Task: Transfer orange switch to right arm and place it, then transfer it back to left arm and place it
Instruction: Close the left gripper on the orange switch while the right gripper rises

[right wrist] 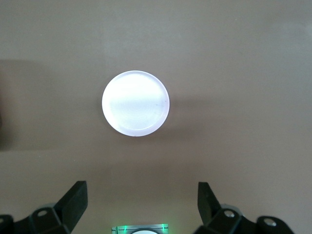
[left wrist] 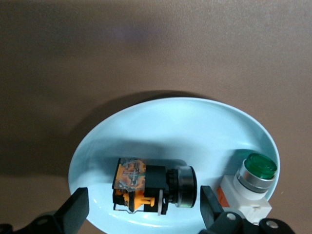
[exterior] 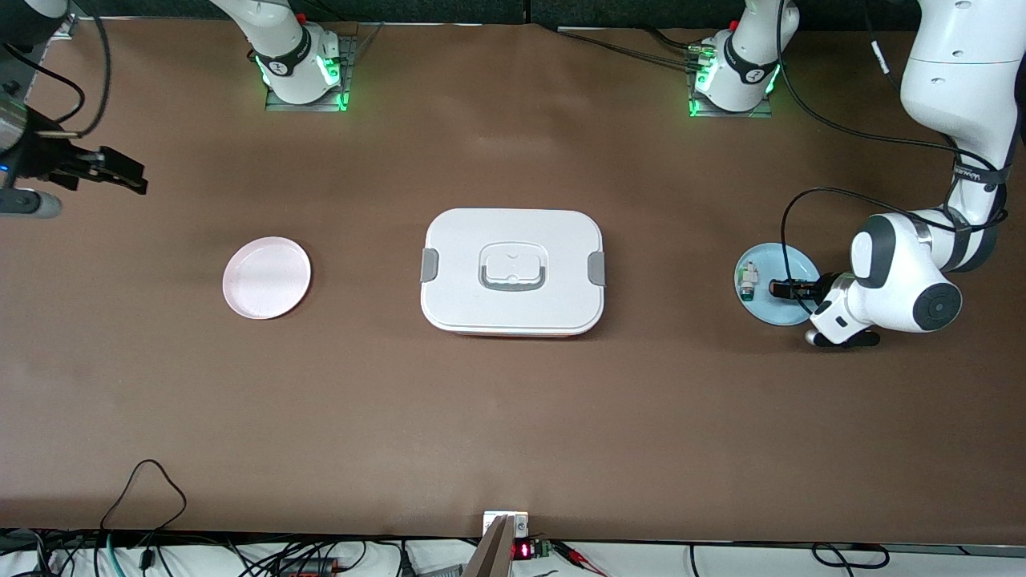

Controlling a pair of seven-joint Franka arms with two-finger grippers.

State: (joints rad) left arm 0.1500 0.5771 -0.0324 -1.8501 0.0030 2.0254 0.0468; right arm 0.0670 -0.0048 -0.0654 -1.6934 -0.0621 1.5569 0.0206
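Front view: one white box [exterior: 513, 271] mid-table, two plates, two arms. Pink plate [exterior: 267, 277] toward the right arm's end, empty. Blue plate [exterior: 776, 284] toward the left arm's end holds two parts: orange switch [exterior: 784, 288] and white-and-green component [exterior: 749, 278]. Left gripper [exterior: 809, 290] low at the blue plate; right gripper [exterior: 120, 175] up over bare table.

Left wrist view: fingers [left wrist: 75, 208] spread wide, straddling the orange switch [left wrist: 153, 185], not touching; white-and-green component [left wrist: 247, 185] beside it.

Right wrist view: fingers [right wrist: 73, 199] wide, nothing held, one pink plate [right wrist: 136, 103] below.
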